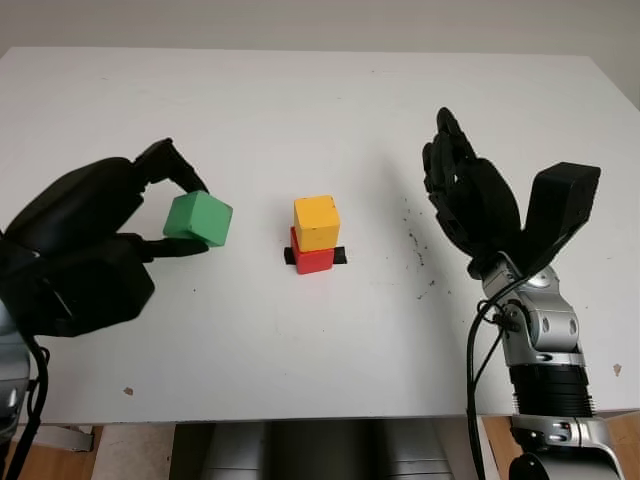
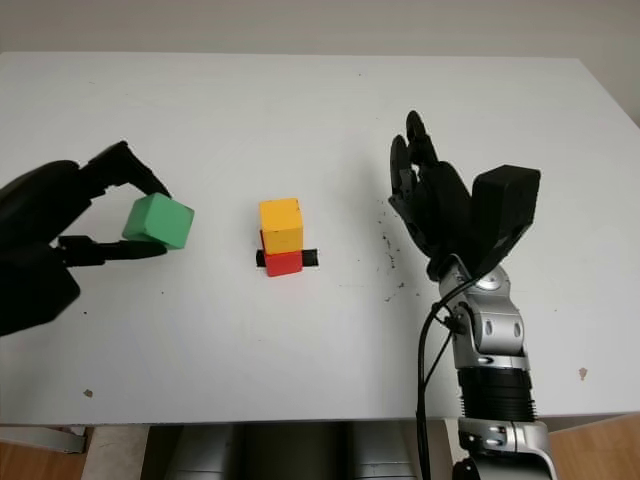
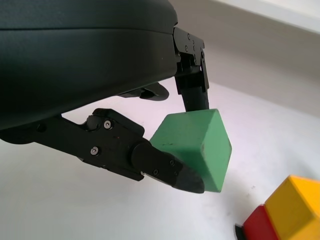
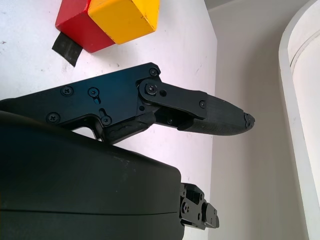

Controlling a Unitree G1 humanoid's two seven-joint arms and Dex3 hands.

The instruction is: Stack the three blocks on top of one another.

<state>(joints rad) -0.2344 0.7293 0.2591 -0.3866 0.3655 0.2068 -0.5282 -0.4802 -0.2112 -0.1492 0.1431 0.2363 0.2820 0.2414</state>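
Fingers point(image 3: 165, 170) of the left hand point(image 1: 85, 250) pinch the green block point(image 1: 198, 218) between them, holding it tilted in the air above the white table point(image 1: 300, 110), left of the stack. At the table's middle the yellow block point(image 1: 316, 222) sits on the red block point(image 1: 312, 258), which rests on a small black patch point(image 1: 340, 257). Off to the right, the right hand point(image 1: 470, 200) is open and holds nothing, raised over the table.

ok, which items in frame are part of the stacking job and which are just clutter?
Job:
- green block, held by left hand, off the table
- yellow block, sitting on red block

Not job:
- black patch under the red block
- dark specks on white table
- right hand, open, right of the stack
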